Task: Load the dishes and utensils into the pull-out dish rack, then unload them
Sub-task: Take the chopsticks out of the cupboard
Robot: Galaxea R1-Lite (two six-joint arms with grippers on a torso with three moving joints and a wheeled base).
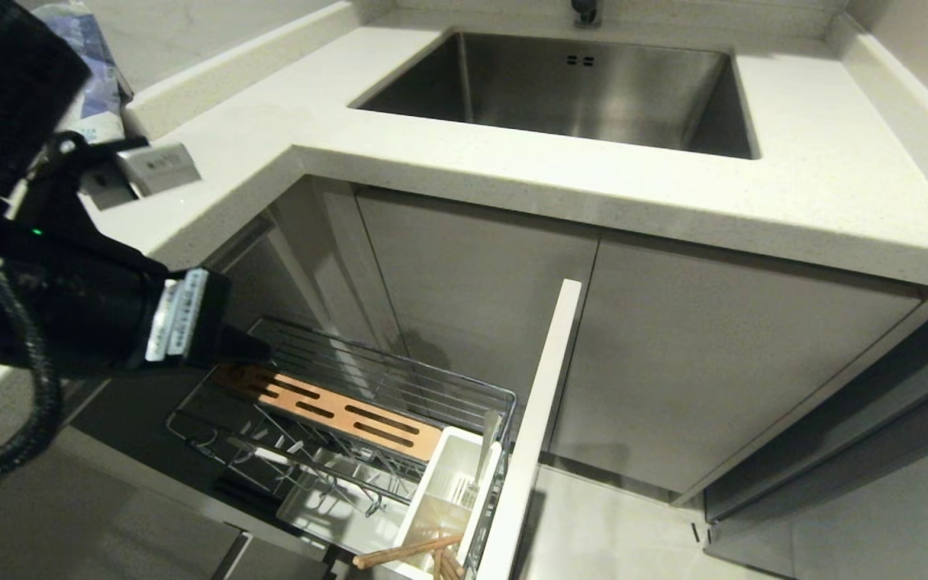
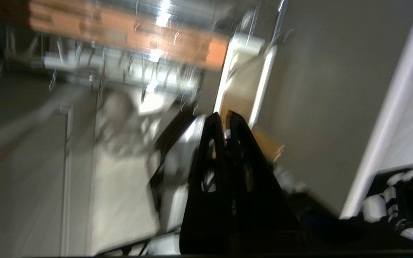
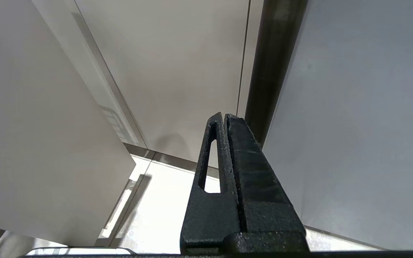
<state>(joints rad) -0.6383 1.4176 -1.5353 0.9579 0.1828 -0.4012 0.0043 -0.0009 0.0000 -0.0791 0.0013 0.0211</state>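
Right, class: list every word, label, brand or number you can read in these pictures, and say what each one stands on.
None can be read.
Blue-and-white bag at the head view's left edge: markings too blurred to read.
Grey plate on the countertop: small marks, too small to read.
Pull-out dish rack, sink, cabinet doors: no lettering.

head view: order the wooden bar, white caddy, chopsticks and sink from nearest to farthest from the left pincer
1. wooden bar, right beside the left pincer, in the rack
2. white caddy, at the rack's front end
3. chopsticks, in the caddy
4. sink, up in the counter
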